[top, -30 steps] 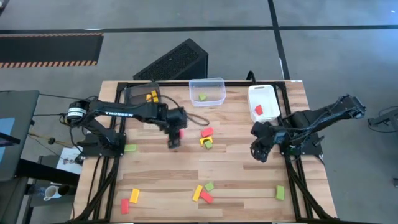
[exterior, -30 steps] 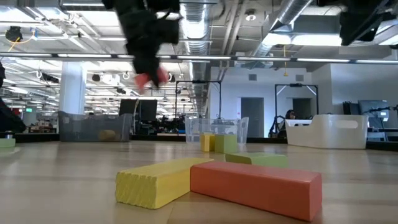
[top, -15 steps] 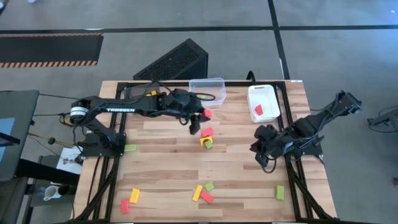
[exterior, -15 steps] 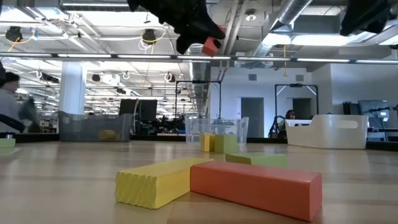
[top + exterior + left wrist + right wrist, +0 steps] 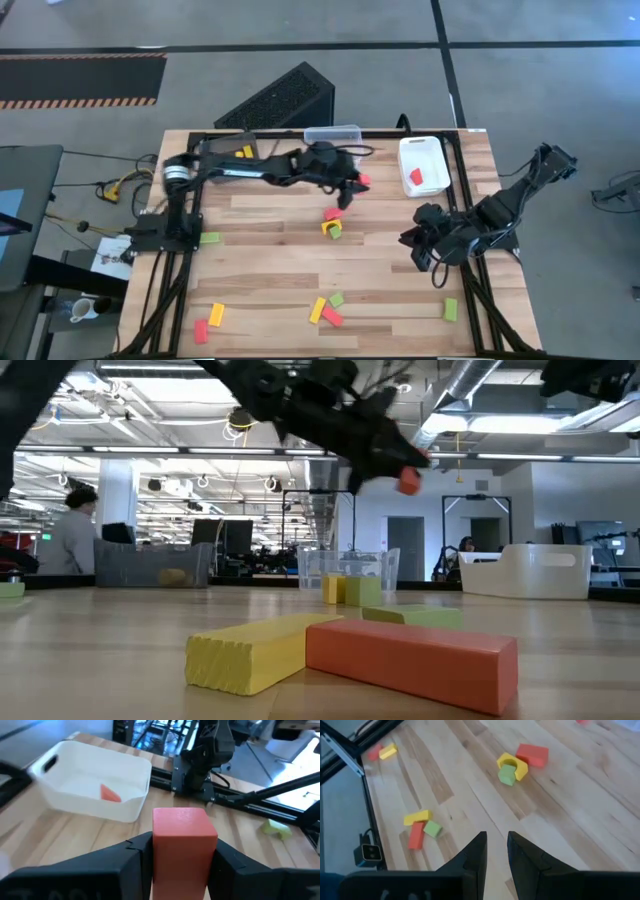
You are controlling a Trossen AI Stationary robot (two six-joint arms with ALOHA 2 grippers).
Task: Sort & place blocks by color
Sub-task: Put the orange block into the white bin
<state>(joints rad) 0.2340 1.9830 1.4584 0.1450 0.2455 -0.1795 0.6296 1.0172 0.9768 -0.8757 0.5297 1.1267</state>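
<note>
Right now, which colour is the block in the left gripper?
Red block, held in the left gripper; clearest in the left wrist view.

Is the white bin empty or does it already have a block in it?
Not empty. The white bin holds one red block lying on its floor; the high view shows that block inside it too.

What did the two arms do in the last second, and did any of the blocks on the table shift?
The left pincer, shut on a red block, swung from the table's middle across toward the white bin, carrying the block high. The right pincer stayed over about the same spot, rising a little and turning, empty, its fingers narrowly apart. The loose blocks, the clear bin and the dark bin stayed put.
</note>
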